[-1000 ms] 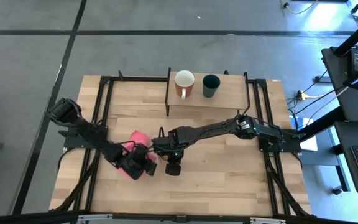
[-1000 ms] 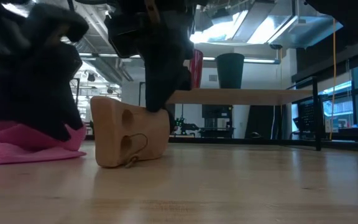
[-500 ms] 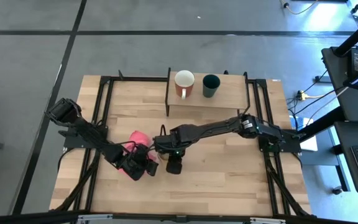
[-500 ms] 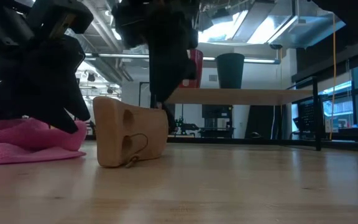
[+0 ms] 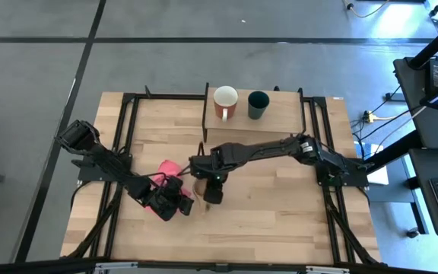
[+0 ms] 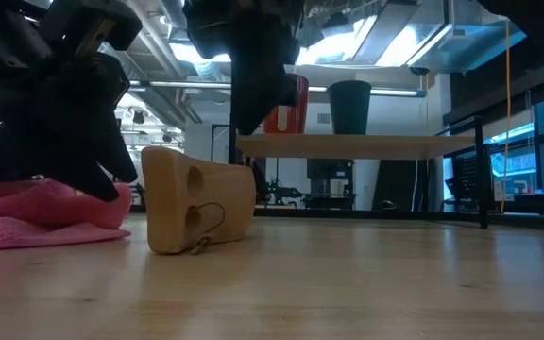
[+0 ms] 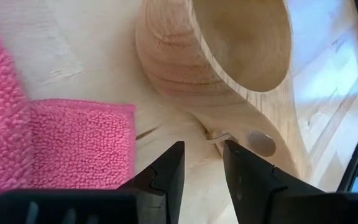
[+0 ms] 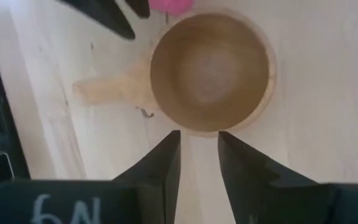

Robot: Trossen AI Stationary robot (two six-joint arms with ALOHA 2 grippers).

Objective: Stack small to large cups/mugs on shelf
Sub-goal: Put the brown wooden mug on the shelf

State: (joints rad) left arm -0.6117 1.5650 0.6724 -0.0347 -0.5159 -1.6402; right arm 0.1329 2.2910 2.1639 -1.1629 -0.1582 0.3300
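Note:
The tan wooden cup (image 8: 210, 62) stands upright on its base on the table (image 5: 280, 205), mouth up, and also shows in the low view (image 6: 196, 208). Its handle (image 8: 104, 90) sticks out sideways. My right gripper (image 8: 199, 149) hovers just above the cup, its fingers a little apart and empty; it also shows in the high view (image 5: 213, 194). My left gripper (image 7: 204, 162) is slightly open and empty, low beside the handle (image 7: 266, 143) and over the pink cloth (image 7: 73, 143). The red mug (image 5: 225, 103) and dark green cup (image 5: 258, 104) stand upright side by side on the shelf (image 5: 287, 118).
The pink cloth (image 5: 167, 169) lies bunched on the table left of the wooden cup, under my left arm. The shelf's top board (image 6: 366, 144) stands on thin black legs at the table's far side. The black frame rails (image 5: 128, 137) run along the table's left and right sides.
My right gripper has risen from the wooden cup's rim to a spot clear above it and has drawn a little toward the table's far edge. The cup stays upright on the table.

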